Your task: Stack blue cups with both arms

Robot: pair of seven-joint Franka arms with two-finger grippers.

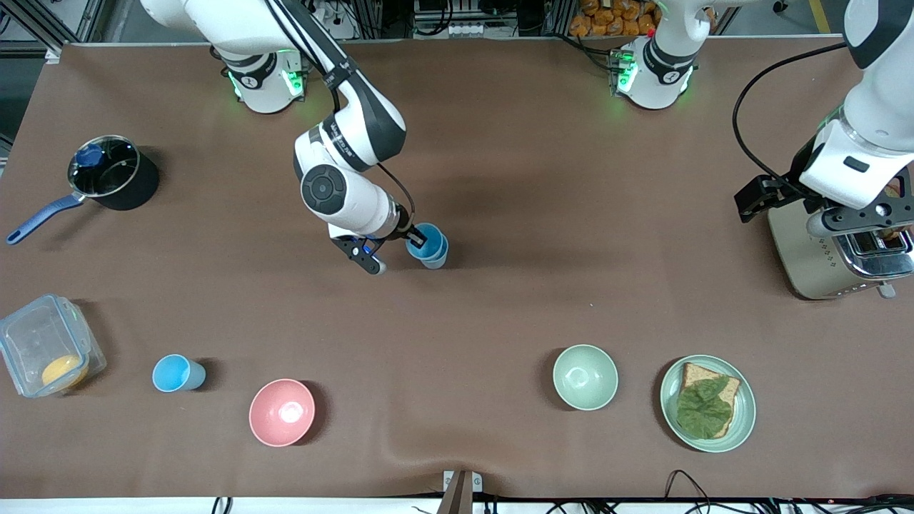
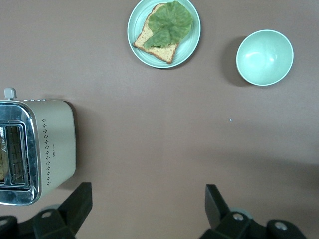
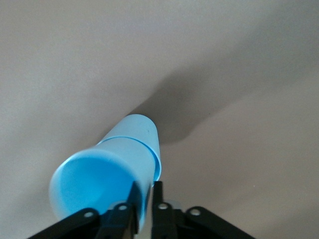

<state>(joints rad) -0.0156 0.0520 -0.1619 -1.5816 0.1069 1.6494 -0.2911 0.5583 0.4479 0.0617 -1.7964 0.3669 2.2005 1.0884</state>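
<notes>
Two light-blue cups are nested at the middle of the table. The upper cup point(image 1: 425, 238) sits inside the lower cup point(image 1: 438, 258), which stands on the brown mat. My right gripper point(image 1: 413, 238) is shut on the upper cup's rim wall. In the right wrist view the fingers point(image 3: 158, 199) pinch that wall of the upper cup point(image 3: 94, 181), with the lower cup point(image 3: 142, 130) around its base. A third blue cup point(image 1: 175, 373) stands alone nearer the front camera, toward the right arm's end. My left gripper point(image 2: 148, 204) is open and empty, up over the mat beside the toaster point(image 2: 47, 149).
A pink bowl point(image 1: 281, 412) and a pale green bowl point(image 1: 585, 376) stand near the front edge. A plate with bread and lettuce point(image 1: 707, 403) is beside the green bowl. A pot point(image 1: 107, 173) and a plastic box point(image 1: 46, 343) are toward the right arm's end. The toaster point(image 1: 821, 253) is at the left arm's end.
</notes>
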